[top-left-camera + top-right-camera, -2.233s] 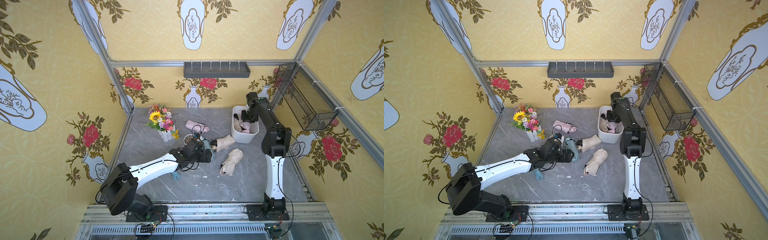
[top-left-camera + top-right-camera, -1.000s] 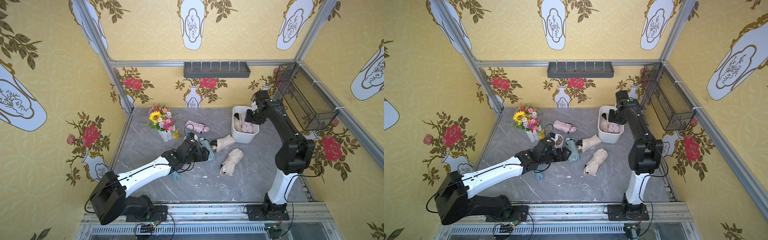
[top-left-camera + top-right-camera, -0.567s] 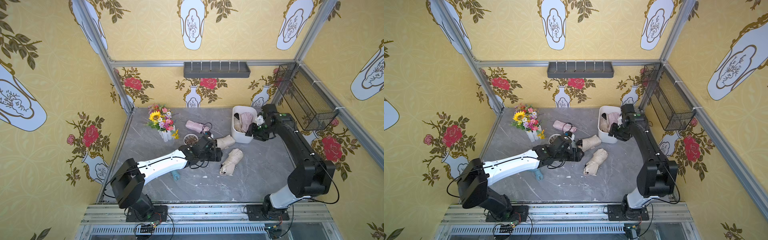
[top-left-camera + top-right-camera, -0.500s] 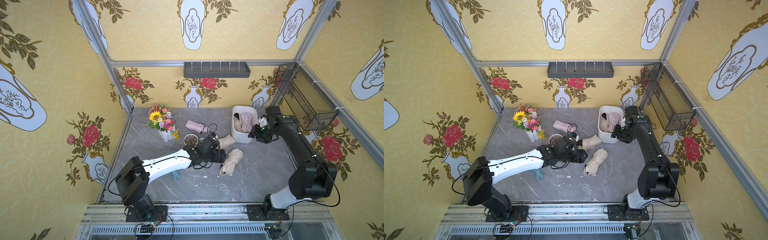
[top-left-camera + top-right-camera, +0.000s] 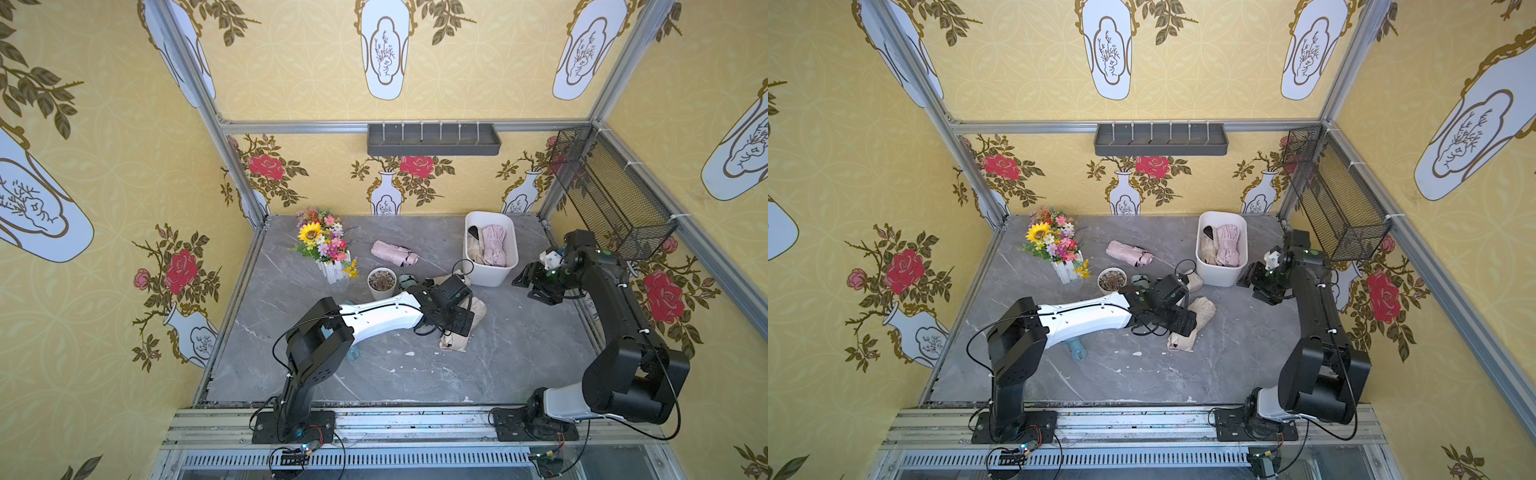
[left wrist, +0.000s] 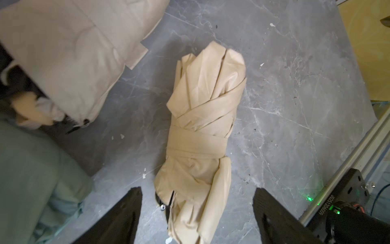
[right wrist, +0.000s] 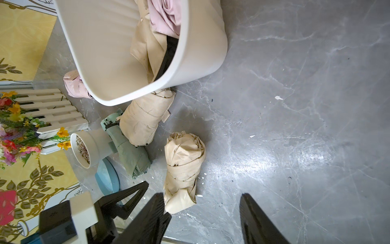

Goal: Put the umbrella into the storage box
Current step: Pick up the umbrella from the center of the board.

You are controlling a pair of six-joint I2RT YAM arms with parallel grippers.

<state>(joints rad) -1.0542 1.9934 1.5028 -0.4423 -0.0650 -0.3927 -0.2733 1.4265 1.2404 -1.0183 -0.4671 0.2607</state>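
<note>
A folded beige umbrella (image 6: pixel 202 131) lies on the grey table, seen also in both top views (image 5: pixel 454 343) (image 5: pixel 1183 338). My left gripper (image 6: pixel 198 190) hovers over it, open, one finger on each side of its nearer end and not touching it. The white storage box (image 5: pixel 490 272) stands at the back right, holding a pink umbrella (image 5: pixel 493 245) and a beige one. My right gripper (image 7: pixel 202 196) is open and empty, just right of the box (image 7: pixel 202 52) above bare table.
Near the box lie a second beige umbrella (image 7: pixel 143 118), a green one (image 7: pixel 126 145) and a pink one (image 5: pixel 395 253). A flower planter (image 5: pixel 324 245) and pebble pot (image 5: pixel 381 282) stand left. A grey slotted tray (image 5: pixel 432 139) and wire-mesh basket (image 5: pixel 611 199) hang on the walls.
My right gripper has drawn back from the storage box to its right side, its jaws widening. My left gripper has swung right from the green umbrella to over the beige one.
</note>
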